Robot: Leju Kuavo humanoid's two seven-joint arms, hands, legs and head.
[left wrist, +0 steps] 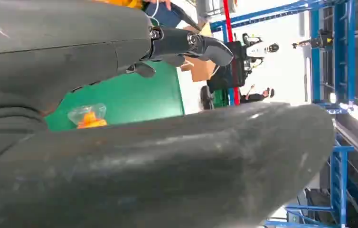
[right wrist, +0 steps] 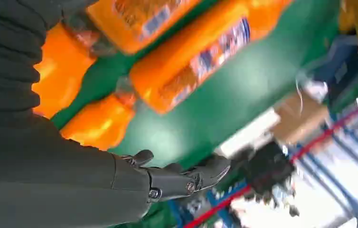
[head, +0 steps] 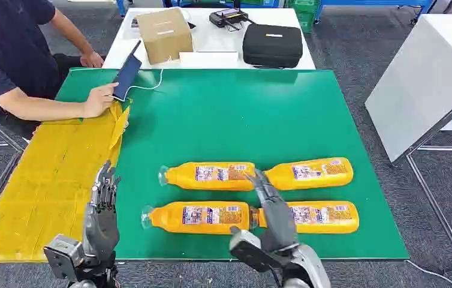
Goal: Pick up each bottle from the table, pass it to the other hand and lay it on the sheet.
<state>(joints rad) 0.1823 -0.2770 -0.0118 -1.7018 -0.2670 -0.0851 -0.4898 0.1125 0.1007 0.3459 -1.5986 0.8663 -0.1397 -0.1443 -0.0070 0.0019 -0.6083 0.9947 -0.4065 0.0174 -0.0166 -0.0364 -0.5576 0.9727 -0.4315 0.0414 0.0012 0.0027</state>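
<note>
Now right robot hand (head: 270, 207) spread above four bottles (head: 208, 176), left robot hand (head: 102, 201) open, empty, beside sheet (head: 44, 186).

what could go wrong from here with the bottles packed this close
The right hand hovers open over the seam between the two near bottles, so closing there may nudge the near-left bottle or the near-right bottle instead of gripping one. Lying on their sides, they might roll into the far row. A person's hand rests at the yellow sheet, whose corner is folded up, near where the left hand would place.
</note>
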